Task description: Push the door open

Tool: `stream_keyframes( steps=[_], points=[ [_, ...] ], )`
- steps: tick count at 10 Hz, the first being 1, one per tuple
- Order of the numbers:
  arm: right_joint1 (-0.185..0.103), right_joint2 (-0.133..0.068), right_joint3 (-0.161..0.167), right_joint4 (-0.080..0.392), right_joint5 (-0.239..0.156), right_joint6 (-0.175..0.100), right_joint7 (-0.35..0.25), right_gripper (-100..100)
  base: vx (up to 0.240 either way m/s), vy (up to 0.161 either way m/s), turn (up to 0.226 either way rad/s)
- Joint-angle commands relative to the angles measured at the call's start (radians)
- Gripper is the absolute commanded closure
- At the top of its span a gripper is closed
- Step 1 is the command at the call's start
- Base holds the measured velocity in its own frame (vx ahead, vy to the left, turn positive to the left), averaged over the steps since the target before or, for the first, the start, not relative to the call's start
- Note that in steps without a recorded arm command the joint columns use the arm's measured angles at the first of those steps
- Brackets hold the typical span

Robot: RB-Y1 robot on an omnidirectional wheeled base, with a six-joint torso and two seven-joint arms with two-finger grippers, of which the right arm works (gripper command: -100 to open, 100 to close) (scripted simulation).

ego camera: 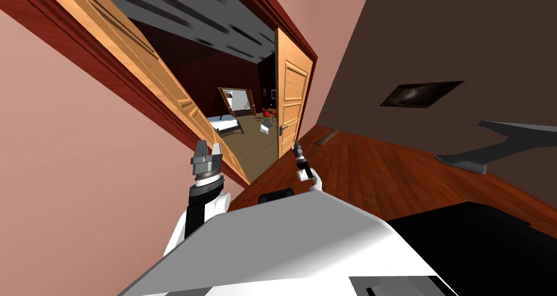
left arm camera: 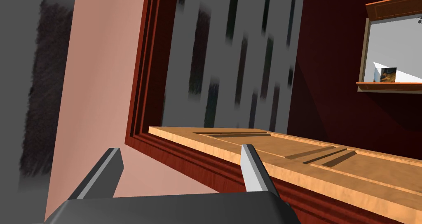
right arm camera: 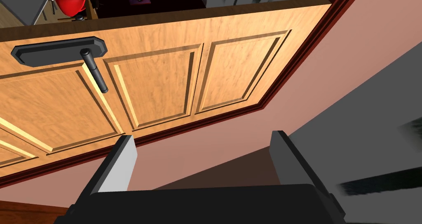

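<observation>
Left pincer [left arm camera: 181, 148] is gaping wide beside the left door leaf [ego camera: 163, 80]; right pincer [right arm camera: 202, 135], equally wide, is facing the right door leaf [right arm camera: 165, 75] near its dark handle [right arm camera: 94, 71]

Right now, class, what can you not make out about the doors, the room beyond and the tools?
1. Far room, head view: some smaller items too small to name.
2. Left door, left wrist view: cut off by the picture's edge.
3. Right door, right wrist view: the end past the handle cut off by the edge.
4. Left tool, head view: overlaps the left door; touching or not, unclear.
5. Grey streaked surface, left wrist view: blurred.
</observation>
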Motion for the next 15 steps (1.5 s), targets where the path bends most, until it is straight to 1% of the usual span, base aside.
stream_keyframes(
  steps=[1, 9, 15],
  points=[
    [-0.024, -0.002, 0.008, 0.035, 0.011, 0.0, -0.012, -100, 0.081, -0.11, 0.049],
    [-0.167, -0.022, 0.036, 0.252, 0.058, -0.023, -0.077, -100, 0.081, -0.111, 0.058],
    [-0.274, -0.033, 0.056, 0.415, 0.093, -0.04, -0.125, -100, 0.083, -0.114, 0.057]
  ],
)
